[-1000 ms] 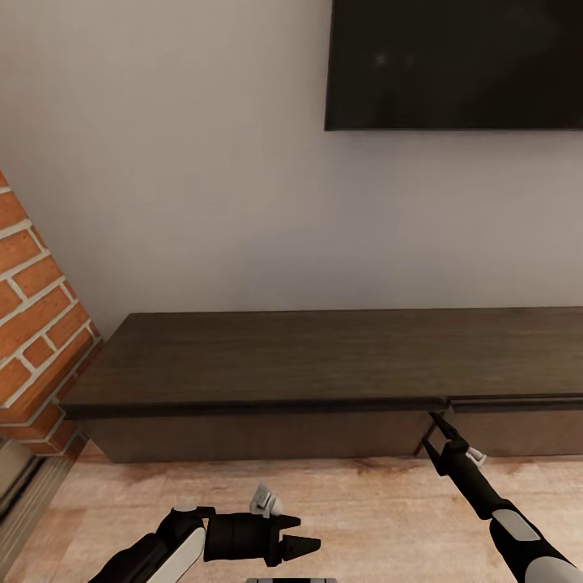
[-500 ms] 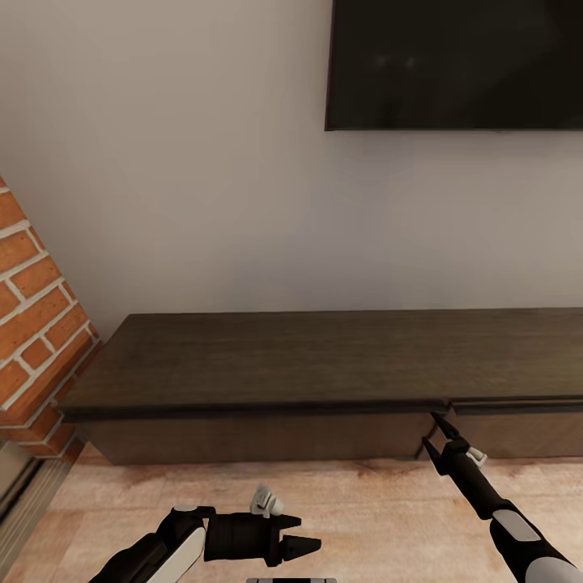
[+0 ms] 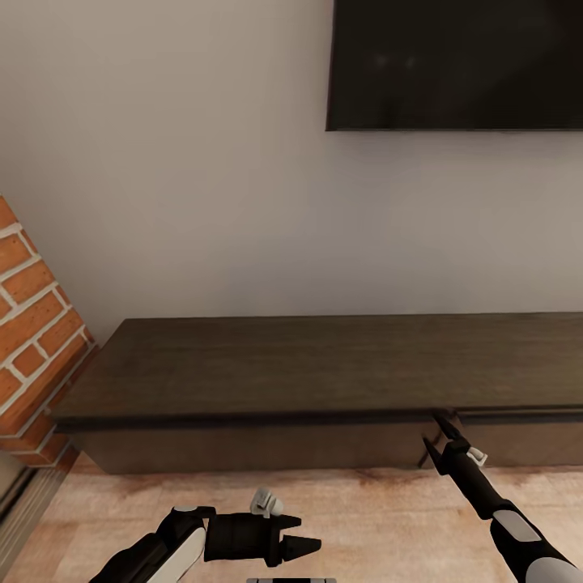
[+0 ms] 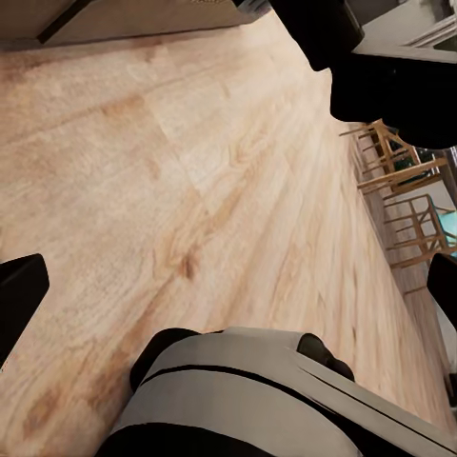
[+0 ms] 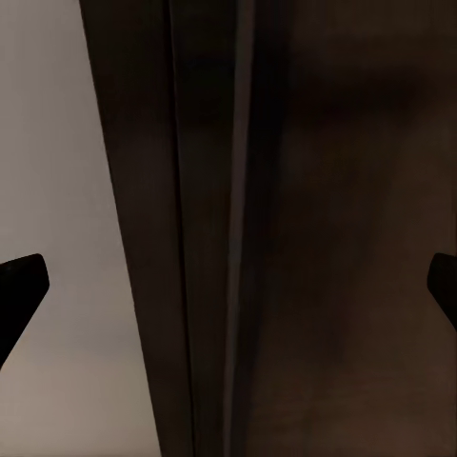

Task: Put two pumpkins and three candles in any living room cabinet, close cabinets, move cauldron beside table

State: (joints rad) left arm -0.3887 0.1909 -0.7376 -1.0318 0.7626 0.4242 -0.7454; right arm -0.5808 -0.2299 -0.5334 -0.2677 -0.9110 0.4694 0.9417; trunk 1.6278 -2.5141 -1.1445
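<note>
The cabinet (image 3: 324,360) is a long low dark brown console against the wall, and its drawer fronts (image 3: 243,447) look shut. My right gripper (image 3: 431,430) is open. Its fingertips are at the seam between two drawer fronts, just under the overhanging top. The right wrist view has the gripper (image 5: 228,281) spread wide, close to the dark cabinet edge (image 5: 209,190). My left gripper (image 3: 310,541) hangs low over the floor, well short of the cabinet, and is open and empty (image 4: 228,286). The pumpkins, candles and cauldron are out of view.
A black TV (image 3: 457,65) hangs on the pale wall above the console. A brick column (image 3: 32,324) stands at the console's left end. Light wooden floor (image 3: 364,518) runs in front. Wooden chairs (image 4: 400,162) stand far off in the left wrist view.
The whole head view has shifted slightly, so the console sits a little lower and the brick column further left. The right gripper stays at the drawer seam. The left arm is unchanged.
</note>
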